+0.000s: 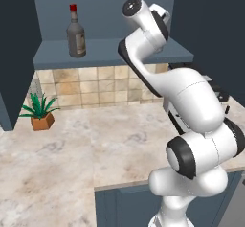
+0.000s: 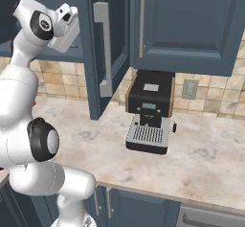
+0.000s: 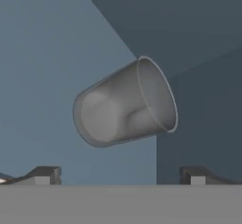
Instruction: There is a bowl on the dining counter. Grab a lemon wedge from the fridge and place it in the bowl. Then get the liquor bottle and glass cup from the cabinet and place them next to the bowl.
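The dark blue wall cabinet [image 1: 110,51] stands open, and my arm reaches up into it. On its shelf at the left stands the liquor bottle [image 1: 75,37], grey-brown with a red cap and a pale label. In the hand view the glass cup [image 3: 125,102], a grey translucent tumbler, sits ahead of my gripper [image 3: 120,176] against the blue-grey interior; it looks tilted because the hand is rolled. The gripper is open, its fingertips [image 3: 47,175] spread wide and short of the cup, with nothing between them. My hand [image 1: 160,15] is at the shelf's right part, well right of the bottle.
The open cabinet door [image 2: 103,49] hangs just right of my hand. A black coffee machine [image 2: 149,111] stands on the beige stone counter [image 1: 72,144] below the closed cabinets. A potted plant [image 1: 42,111] sits at the counter's back left, by the tiled wall.
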You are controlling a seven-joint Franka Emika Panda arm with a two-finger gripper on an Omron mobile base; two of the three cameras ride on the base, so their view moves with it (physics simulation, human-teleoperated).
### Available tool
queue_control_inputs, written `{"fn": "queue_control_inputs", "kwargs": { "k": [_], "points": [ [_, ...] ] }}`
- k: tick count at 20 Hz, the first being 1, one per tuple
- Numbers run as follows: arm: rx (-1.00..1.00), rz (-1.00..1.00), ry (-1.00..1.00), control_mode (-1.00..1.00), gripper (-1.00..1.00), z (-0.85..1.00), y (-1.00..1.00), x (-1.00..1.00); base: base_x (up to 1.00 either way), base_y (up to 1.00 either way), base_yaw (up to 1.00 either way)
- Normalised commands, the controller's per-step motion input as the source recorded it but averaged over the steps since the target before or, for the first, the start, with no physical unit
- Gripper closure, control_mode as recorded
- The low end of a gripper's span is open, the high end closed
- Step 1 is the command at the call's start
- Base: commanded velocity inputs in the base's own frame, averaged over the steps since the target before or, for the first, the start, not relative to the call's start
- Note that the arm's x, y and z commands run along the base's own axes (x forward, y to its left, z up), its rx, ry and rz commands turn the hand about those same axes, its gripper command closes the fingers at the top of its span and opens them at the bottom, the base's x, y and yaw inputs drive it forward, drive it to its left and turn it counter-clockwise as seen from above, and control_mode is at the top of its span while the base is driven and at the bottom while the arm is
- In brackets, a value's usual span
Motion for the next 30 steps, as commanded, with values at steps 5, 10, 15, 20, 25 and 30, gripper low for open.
{"fn": "queue_control_inputs", "kwargs": {
  "k": [5,10,15,20,25,30],
  "points": [
    [-0.04,0.00,-0.01,-1.00,-1.00,-0.03,0.00,0.15,0.00,0.00,0.00],
    [-0.01,0.01,0.00,-1.00,-1.00,0.00,0.00,0.33,0.00,0.00,0.00],
    [0.00,0.03,0.00,-1.00,-1.00,0.00,0.00,0.33,0.00,0.00,0.00],
    [0.00,0.04,0.00,-1.00,-1.00,0.00,0.00,0.25,0.00,0.00,0.00],
    [-0.03,0.01,0.00,-1.00,-1.00,-0.04,0.00,0.03,0.00,0.00,0.00],
    [-0.03,0.00,0.00,-1.00,-1.00,-0.12,0.00,0.00,0.00,0.00,0.00]
  ]
}}
